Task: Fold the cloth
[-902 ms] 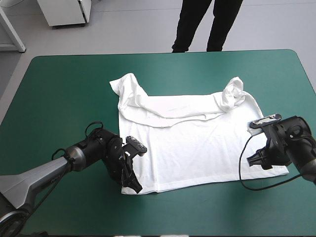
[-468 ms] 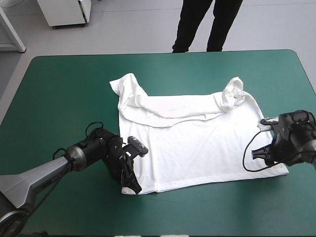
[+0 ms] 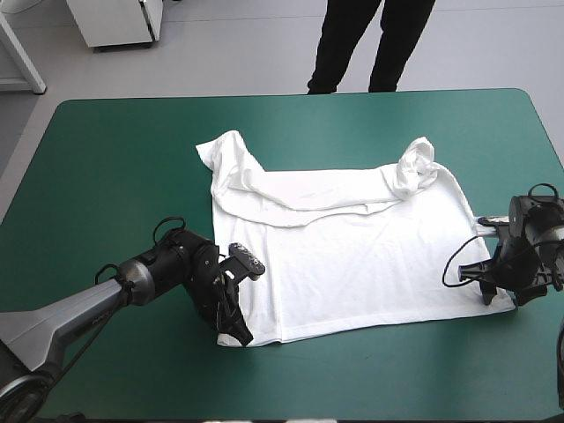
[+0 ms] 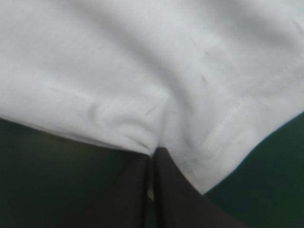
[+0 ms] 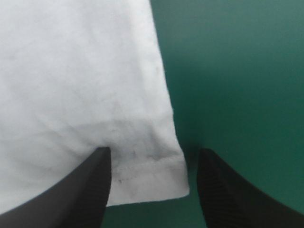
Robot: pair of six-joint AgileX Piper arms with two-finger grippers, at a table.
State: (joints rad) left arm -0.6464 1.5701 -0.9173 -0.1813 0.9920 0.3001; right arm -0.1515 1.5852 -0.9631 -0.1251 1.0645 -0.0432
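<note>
The white T-shirt (image 3: 344,247) lies spread on the teal-green cover, its collar end and sleeves folded over toward the far side. My left gripper (image 3: 236,332) sits at the hem's near-left corner, shut on the T-shirt (image 4: 156,95), with the cloth puckered where the black fingers meet. My right gripper (image 3: 499,297) is low at the hem's near-right corner, open. In the right wrist view that corner of the T-shirt (image 5: 147,180) lies between the two spread fingers (image 5: 90,190).
Bare teal-green cover (image 3: 115,167) surrounds the shirt on every side. The table's near edge runs just below both arms and its right edge is close to the right arm.
The right arm has swung outward to the right and dropped to the hem's near-right corner. The left gripper has stayed pinched on the near-left corner.
</note>
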